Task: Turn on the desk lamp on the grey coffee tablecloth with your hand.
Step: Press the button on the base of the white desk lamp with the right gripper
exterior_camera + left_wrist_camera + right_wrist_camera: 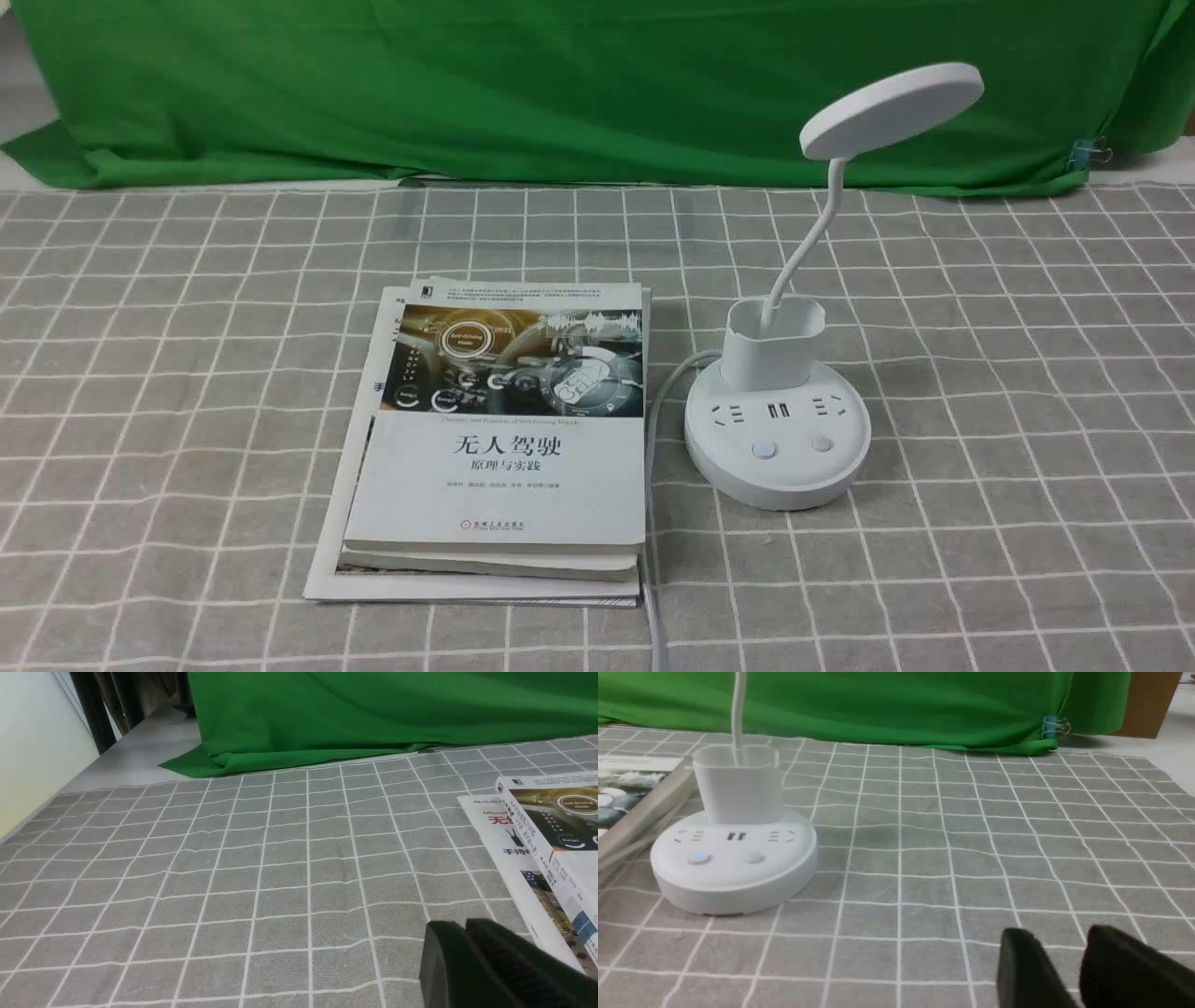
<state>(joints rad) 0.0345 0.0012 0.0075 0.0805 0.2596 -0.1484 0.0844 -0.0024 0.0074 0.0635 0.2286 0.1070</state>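
The white desk lamp (778, 443) stands right of centre on the grey coffee tablecloth (1027, 373). Its disc head (892, 109) looks unlit. Two round buttons sit on the front of the base, and the left button (764, 450) has a faint blue tint. No arm or hand shows in the front view. In the right wrist view the lamp base (733, 858) is well apart from my right gripper (1057, 938), whose black fingertips (1015, 952) stand slightly apart and empty above the cloth. My left gripper (465, 926) is shut and empty, low over the cloth beside the books.
A stack of books (504, 439) lies left of the lamp, and it also shows in the left wrist view (551, 830). The lamp's white cable (653, 523) runs between books and base toward the front edge. A green backdrop (560, 84) closes the far side, with a blue clip (1088, 152).
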